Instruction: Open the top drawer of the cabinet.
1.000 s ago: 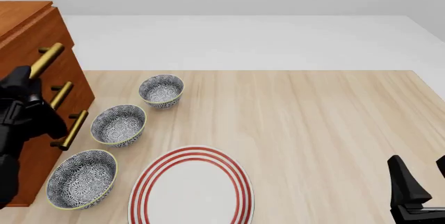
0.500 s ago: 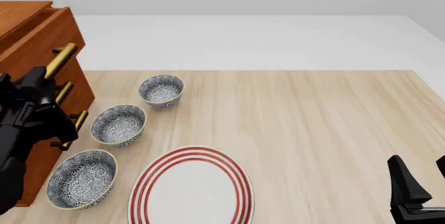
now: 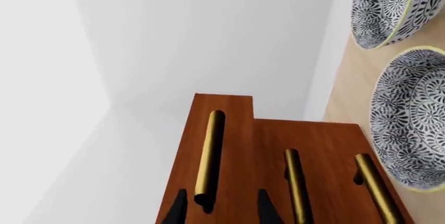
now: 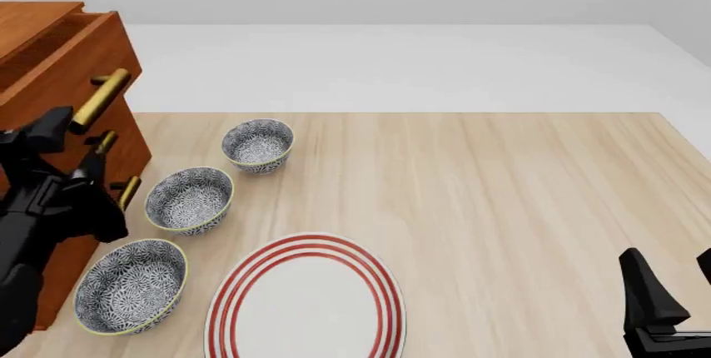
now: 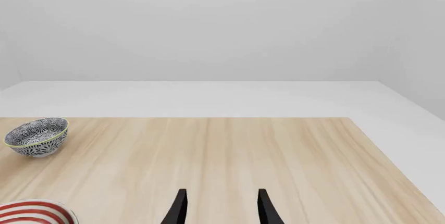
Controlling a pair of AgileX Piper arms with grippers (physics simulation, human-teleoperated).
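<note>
The cabinet [image 4: 67,125] is standing at the far left edge of the counter [image 4: 500,200], and its top drawer [image 4: 72,62] is sticking out past the two lower drawer fronts. The left tool [image 3: 219,206] is straddling the near end of the top drawer's brass handle [image 3: 208,156], one finger sitting on each side of the bar; the fingers look spread wide, with a gap beside the bar, so they are not actually pinching it. In the front view the left tool [image 4: 56,137] is sitting against the cabinet front just below that handle. Three patterned bowls [image 4: 189,200] are lining up just right of the cabinet, with a red-ringed plate [image 4: 305,300] beside the nearest bowl. The right tool [image 5: 219,208] is resting well away from the cabinet, near the counter's right corner, its fingers spread with nothing between them.
</note>
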